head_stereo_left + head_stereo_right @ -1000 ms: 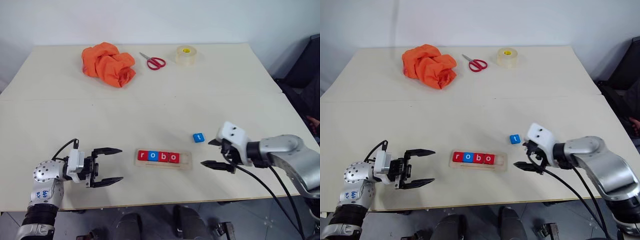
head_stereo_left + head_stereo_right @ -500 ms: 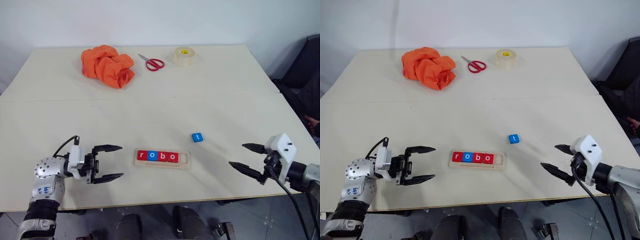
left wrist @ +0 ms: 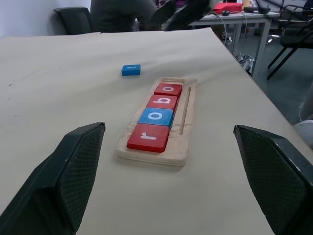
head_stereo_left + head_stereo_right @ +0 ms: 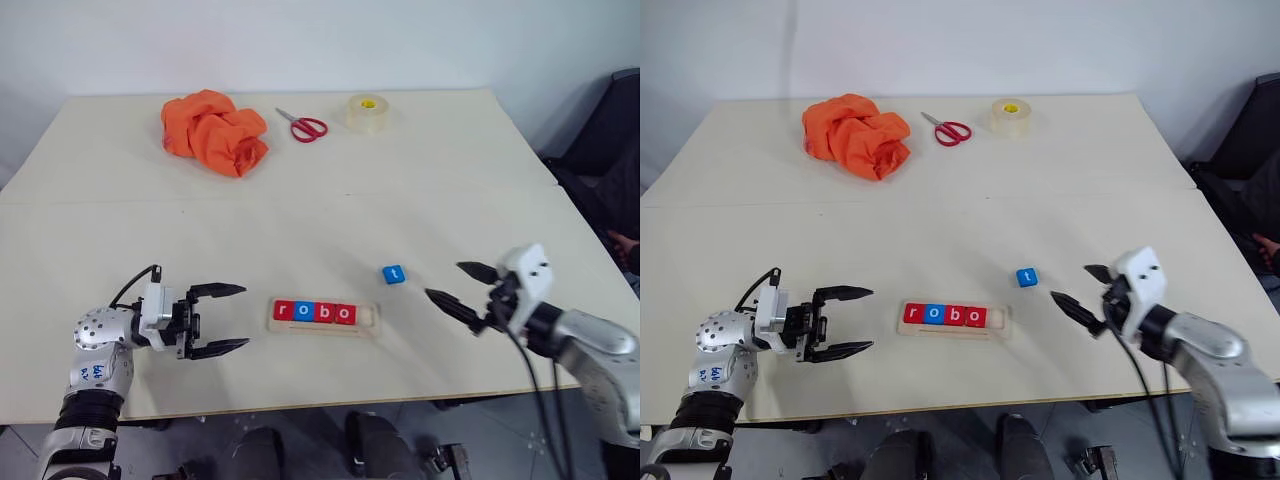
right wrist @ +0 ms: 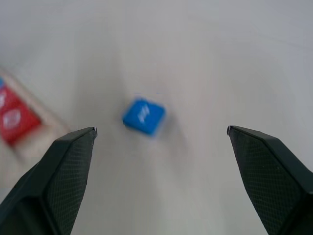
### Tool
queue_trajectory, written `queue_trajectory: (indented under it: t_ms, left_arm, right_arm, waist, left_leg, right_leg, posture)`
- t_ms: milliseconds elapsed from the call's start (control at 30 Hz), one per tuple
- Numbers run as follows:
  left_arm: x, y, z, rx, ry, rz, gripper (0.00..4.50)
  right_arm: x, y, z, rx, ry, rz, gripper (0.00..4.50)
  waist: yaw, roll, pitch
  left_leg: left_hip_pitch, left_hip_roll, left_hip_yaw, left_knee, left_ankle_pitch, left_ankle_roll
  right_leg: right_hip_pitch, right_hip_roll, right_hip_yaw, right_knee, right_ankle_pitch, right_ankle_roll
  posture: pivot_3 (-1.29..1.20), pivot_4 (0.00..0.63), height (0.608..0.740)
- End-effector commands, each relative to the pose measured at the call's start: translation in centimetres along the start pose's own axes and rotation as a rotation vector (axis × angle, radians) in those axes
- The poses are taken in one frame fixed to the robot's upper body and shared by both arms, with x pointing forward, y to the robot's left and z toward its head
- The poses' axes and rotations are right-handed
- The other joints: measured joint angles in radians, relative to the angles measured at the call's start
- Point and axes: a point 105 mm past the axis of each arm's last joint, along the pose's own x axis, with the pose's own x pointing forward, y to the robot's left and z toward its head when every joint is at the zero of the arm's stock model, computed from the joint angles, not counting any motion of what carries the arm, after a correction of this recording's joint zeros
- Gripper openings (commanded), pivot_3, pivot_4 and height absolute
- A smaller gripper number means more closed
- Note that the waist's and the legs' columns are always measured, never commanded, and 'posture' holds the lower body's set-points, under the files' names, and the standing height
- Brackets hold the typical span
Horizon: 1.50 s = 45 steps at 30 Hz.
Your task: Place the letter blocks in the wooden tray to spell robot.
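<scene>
1. Letter blocks first: four of them, red r (image 4: 285, 311), blue o (image 4: 305, 311), red b (image 4: 326, 312) and red o (image 4: 346, 313), sit in a row in the wooden tray (image 4: 372, 318), touching one another and reading "robo".
2. One slot at the tray's right end is bare, so the word is one letter short.
3. That letter, the blue t block (image 4: 394, 274), lies loose on the surface (image 4: 330, 215), just beyond the tray's right end and apart from it.
4. Right tool (image 4: 459, 285) hovers to the right of the t, fingers spread wide and empty; in its wrist view the block sits between them, some way ahead.
5. Left tool (image 4: 231, 319) waits off the tray's left end, fingers wide apart, holding nothing.
6. Room looks generous: bare surface all round the t, with the orange cloth (image 4: 214, 130), scissors (image 4: 304, 124) and tape roll (image 4: 369, 111) well away at the far side.
7. The tray sits near the front edge, so I'd judge the last placement has less margin on that side.
</scene>
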Motion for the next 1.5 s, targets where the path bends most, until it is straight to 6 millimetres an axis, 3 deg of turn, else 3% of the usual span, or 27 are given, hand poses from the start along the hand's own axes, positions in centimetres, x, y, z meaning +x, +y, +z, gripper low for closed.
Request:
queue_trajectory:
  t_ms: [33,233,533,633,867,1100,1300,1500]
  left_arm:
    - [-0.1,-0.9,0.5,0.021,0.0,-0.064,4.5]
    - [-0.5,-1.5,0.7,0.017,0.009,-0.047,4.5]
    - [-0.6,-2.3,0.8,0.01,0.013,-0.034,4.5]
    - [-0.6,-2.4,0.8,0.007,0.014,-0.033,4.5]
    - [-0.4,-2.2,0.8,0.005,0.011,-0.037,4.5]
    - [-0.2,-2.0,0.7,-0.005,0.004,-0.062,4.5]
    - [0.2,-1.9,0.4,-0.021,-0.004,-0.093,4.5]
    - [0.8,-1.5,0.2,-0.024,-0.016,-0.119,4.5]
  right_arm:
    - [1.2,0.0,0.3,0.0,-0.016,-0.062,4.47]
    - [4.3,0.8,-0.7,0.042,0.014,-0.122,4.47]
    - [5.6,0.7,-2.5,0.063,0.077,-0.194,4.47]
    - [5.5,0.9,-2.4,0.066,0.068,-0.202,3.91]
    - [5.3,0.9,-1.8,0.068,0.04,-0.228,1.5]
    - [3.4,1.1,0.4,0.128,-0.024,-0.294,1.47]
    - [0.7,2.5,0.2,0.166,0.019,-0.348,1.47]
    - [-1.1,3.3,-1.3,0.201,0.116,-0.46,1.47]
  waist:
    - [0.003,0.0,0.0]
    - [0.0,0.0,0.0]
    - [-0.001,0.0,0.0]
    - [-0.001,0.0,0.0]
    - [-0.001,0.0,0.0]
    - [0.0,0.0,0.0]
    - [0.0,0.0,0.0]
    - [-0.002,0.0,0.0]
  left_leg:
    - [-0.001,0.0,0.0,0.0,0.0,0.0]
    - [-0.001,0.0,0.0,0.0,-0.001,0.001]
    - [-0.001,0.0,0.0,0.0,-0.001,0.001]
    - [-0.001,0.0,0.0,0.0,-0.001,0.001]
    - [-0.001,0.0,0.0,0.0,-0.001,0.001]
    - [-0.001,0.0,0.0,0.0,-0.001,0.001]
    - [-0.002,0.0,0.0,-0.001,-0.001,0.001]
    - [-0.002,0.0,-0.001,-0.001,-0.001,0.001]
  right_leg:
    - [0.0,0.0,0.0,0.0,0.0,0.0]
    - [-0.001,-0.001,0.0,-0.001,0.0,0.0]
    - [-0.001,-0.001,0.0,0.0,0.0,0.0]
    - [-0.001,-0.001,0.0,0.0,0.0,0.0]
    - [-0.001,-0.001,0.0,0.0,0.0,0.0]
    - [-0.001,-0.001,0.0,0.0,0.0,0.0]
    - [-0.001,-0.001,-0.001,-0.001,0.0,0.0]
    - [-0.001,0.0,-0.001,-0.001,0.0,-0.001]
  posture:
    - [0.0,0.15,0.74]
    - [0.0,0.15,0.74]
    - [0.0,0.15,0.74]
    - [0.0,0.15,0.74]
    - [0.0,0.15,0.74]
    - [0.0,0.15,0.74]
    - [0.0,0.15,0.74]
    - [0.0,0.15,0.74]
